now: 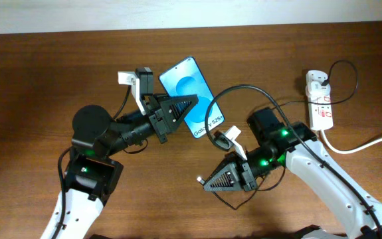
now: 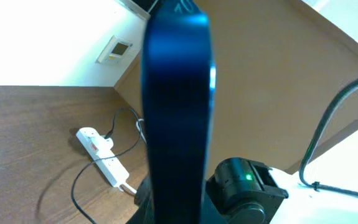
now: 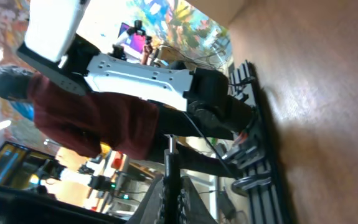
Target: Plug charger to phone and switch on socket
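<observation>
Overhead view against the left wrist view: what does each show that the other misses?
Only overhead: the phone face-up with its blue screen, and the right gripper pinching the charger near its tip. Only left wrist: the phone edge-on as a dark slab close up, and a small wall panel behind. Both: the phone and the white socket.

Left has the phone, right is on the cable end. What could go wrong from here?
The phone is pinched only at its side in the jaws of the left gripper, so pushing the plug in could twist it or make it slip. The charger cable loops across the arm behind the right gripper. Reaching could snag it and tug at the socket.
</observation>
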`<state>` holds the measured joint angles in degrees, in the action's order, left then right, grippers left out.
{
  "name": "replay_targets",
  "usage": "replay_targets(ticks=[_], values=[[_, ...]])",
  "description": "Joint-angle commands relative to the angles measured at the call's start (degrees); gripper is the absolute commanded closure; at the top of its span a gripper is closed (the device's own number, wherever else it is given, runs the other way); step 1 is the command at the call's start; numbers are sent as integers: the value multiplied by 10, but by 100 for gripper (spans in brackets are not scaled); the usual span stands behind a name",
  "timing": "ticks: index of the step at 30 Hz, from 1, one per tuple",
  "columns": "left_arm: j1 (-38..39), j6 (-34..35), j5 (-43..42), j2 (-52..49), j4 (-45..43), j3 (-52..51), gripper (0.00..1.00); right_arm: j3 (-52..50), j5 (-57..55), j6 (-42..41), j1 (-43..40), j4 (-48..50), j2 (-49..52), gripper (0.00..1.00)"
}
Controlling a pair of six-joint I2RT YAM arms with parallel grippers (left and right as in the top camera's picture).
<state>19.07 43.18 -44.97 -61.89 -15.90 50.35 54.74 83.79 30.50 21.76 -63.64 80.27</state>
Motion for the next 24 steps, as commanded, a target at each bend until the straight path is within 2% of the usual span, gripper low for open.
replay_targets(ticks=[1,4,6,9,11,13,15,18,22,24], values=[[0,11,7,5,3,13,100,-2,-40,7,-2,55,1,96],[-19,12,13,5,3,13,100,-2,-125,-158,-41,159,1,96],[-58,55,10,5,24,13,100,-2,-120,-210,-58,219,1,96],[-95,59,-12,5,61,13,100,-2,-58,-256,-57,305,1,96],[-95,59,-21,5,61,13,100,-2,-54,-339,-57,386,1,96],[-95,59,-24,5,61,13,100,-2,-8,-363,-57,441,1,96],[-95,59,-36,5,61,13,100,-2,1,-420,-57,503,1,96],[-95,59,-54,5,61,13,100,-2,0,-439,-57,538,1,96],[-95,58,-74,5,61,13,100,-2,-4,-510,-57,616,2,96],[-95,58,-74,5,61,13,100,-2,-3,-510,-57,617,2,96]])
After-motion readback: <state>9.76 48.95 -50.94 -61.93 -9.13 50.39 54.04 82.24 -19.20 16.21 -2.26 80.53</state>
